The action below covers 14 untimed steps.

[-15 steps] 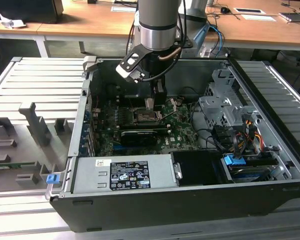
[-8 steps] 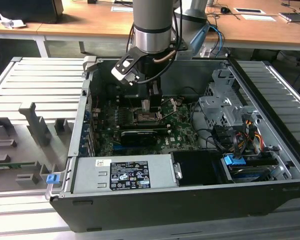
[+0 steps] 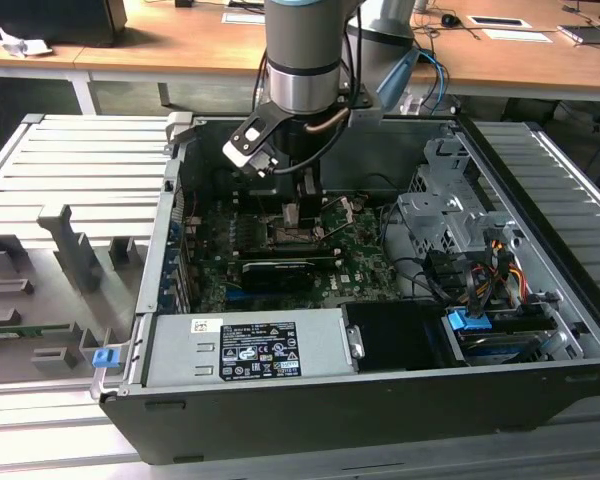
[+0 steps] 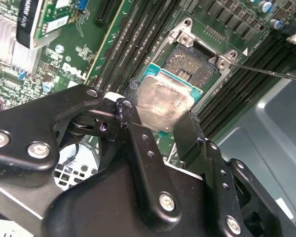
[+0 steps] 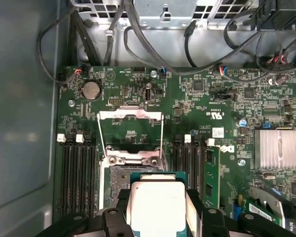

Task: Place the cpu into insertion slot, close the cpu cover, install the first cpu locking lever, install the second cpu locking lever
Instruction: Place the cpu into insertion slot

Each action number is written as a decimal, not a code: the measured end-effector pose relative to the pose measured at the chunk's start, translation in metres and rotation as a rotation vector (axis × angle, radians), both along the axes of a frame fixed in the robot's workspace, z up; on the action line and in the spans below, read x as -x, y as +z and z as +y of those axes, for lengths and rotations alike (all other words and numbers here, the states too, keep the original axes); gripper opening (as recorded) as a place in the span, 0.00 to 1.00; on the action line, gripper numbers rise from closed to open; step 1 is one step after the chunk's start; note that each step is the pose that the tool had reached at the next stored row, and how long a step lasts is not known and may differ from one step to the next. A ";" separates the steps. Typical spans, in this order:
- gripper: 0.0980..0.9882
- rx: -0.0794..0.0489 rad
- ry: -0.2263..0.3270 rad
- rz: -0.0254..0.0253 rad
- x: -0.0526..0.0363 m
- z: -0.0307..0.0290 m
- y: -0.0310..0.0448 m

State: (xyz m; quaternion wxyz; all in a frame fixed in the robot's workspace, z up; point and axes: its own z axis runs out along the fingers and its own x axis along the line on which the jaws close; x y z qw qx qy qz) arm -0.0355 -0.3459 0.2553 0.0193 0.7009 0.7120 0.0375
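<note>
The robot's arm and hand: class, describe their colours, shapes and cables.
The arm is a thick silver-grey cylinder; a blue cable loops beside it. The hand is matt black, its fingers flat linked bars fastened with silver screws.

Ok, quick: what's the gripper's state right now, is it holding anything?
Gripper: shut on the cpu, which hangs close over the insertion slot and is not yet seated.
</note>
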 end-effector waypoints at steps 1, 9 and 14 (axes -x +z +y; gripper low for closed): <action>0.48 0.000 0.000 0.0001 0.0000 0.0018 -0.0024; 0.48 -0.001 0.000 0.0000 0.0016 0.0086 -0.0122; 0.48 -0.001 0.000 0.0000 0.0034 0.0090 -0.0154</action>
